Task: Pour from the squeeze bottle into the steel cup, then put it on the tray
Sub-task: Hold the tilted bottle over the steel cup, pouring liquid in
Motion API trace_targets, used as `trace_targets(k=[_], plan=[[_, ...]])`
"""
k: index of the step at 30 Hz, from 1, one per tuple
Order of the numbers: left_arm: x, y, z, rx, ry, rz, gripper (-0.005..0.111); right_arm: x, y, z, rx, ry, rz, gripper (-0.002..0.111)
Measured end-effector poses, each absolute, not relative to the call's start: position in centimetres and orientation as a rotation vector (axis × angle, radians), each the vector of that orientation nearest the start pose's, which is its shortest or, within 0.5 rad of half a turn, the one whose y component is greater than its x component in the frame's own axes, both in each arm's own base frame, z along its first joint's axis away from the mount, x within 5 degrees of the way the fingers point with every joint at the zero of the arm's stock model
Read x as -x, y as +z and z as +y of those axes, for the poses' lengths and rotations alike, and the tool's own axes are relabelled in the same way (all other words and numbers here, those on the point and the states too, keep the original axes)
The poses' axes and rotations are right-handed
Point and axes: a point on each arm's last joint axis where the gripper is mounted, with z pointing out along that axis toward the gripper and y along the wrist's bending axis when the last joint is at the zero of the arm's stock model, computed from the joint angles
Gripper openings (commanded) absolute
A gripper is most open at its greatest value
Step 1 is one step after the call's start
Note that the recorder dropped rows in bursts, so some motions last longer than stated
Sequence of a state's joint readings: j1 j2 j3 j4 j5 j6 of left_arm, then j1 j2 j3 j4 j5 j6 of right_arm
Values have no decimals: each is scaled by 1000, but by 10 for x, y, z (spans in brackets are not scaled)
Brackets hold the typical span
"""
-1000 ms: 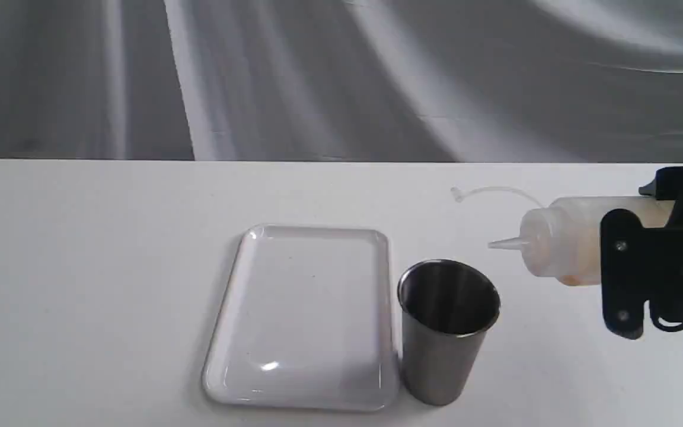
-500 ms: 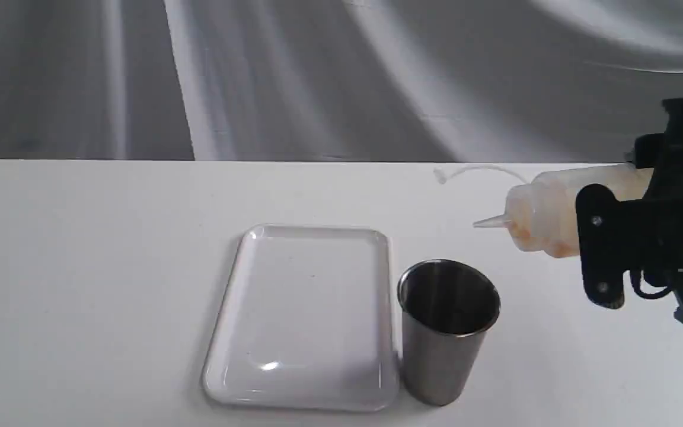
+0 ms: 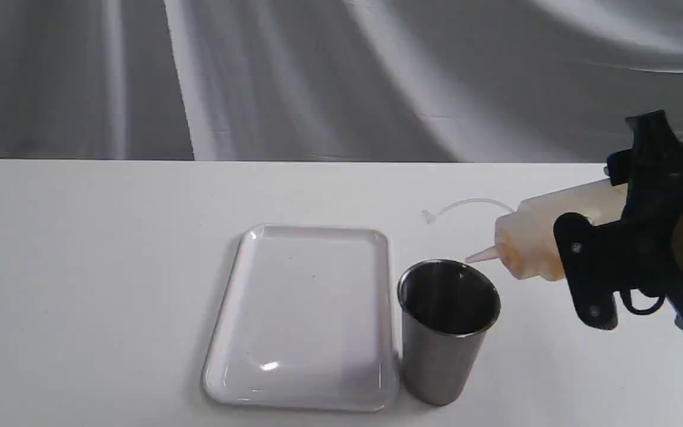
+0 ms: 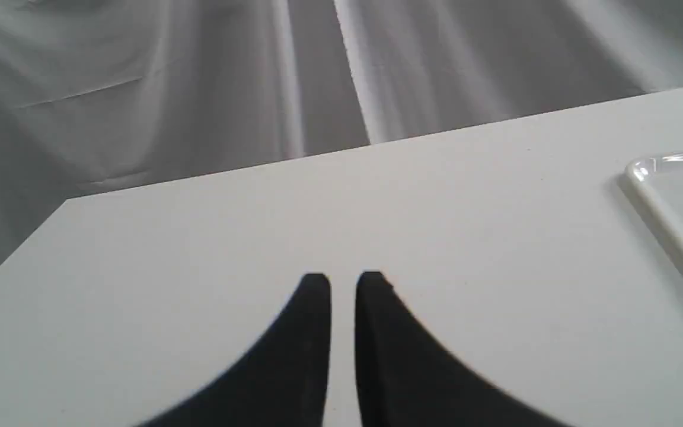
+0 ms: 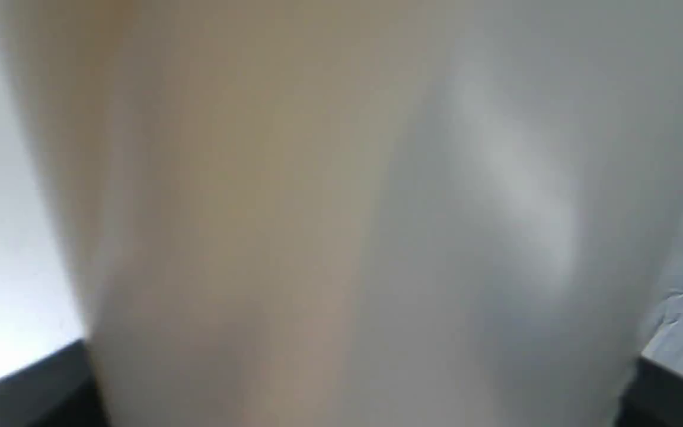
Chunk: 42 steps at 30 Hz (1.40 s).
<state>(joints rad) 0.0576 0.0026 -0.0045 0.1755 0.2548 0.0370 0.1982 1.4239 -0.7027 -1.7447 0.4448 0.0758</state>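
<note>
My right gripper (image 3: pixel 599 249) is shut on the squeeze bottle (image 3: pixel 534 243), which lies nearly on its side in the air, nozzle pointing left and slightly down. The nozzle tip hovers just above the right rim of the steel cup (image 3: pixel 445 332), which stands upright on the table. The cap strap (image 3: pixel 466 206) trails off the bottle's neck. Touching or almost touching the cup's left side lies the tray (image 3: pixel 258 332). In the right wrist view the bottle (image 5: pixel 341 225) is a blur filling the picture. My left gripper (image 4: pixel 343 277) hovers low over bare table, fingers nearly together and holding nothing.
A white table (image 3: pixel 80 267) carries everything, with a grey draped cloth (image 3: pixel 318 77) behind its far edge. The left wrist view shows the tray's corner (image 4: pixel 667 190) off to one side and the table's corner (image 4: pixel 69 204) further out.
The right gripper has carried the bottle left, first up and then down, tipping the nozzle downward until its tip reaches the cup's rim. Cup and tray stayed put.
</note>
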Motion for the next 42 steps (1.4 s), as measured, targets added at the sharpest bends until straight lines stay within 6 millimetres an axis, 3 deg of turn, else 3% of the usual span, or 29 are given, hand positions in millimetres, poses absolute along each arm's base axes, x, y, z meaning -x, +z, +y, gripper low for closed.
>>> trace_targets(k=[14, 27, 42], plan=[[-55, 192, 7, -97, 233, 1735, 8, -285, 234, 14, 1779, -1347, 1608, 0], [-55, 192, 7, -97, 233, 1735, 8, -293, 248, 19, 1787, -1397, 1540, 0], [-55, 192, 7, -97, 233, 1735, 8, -292, 248, 28, 1872, -1425, 1458, 0]])
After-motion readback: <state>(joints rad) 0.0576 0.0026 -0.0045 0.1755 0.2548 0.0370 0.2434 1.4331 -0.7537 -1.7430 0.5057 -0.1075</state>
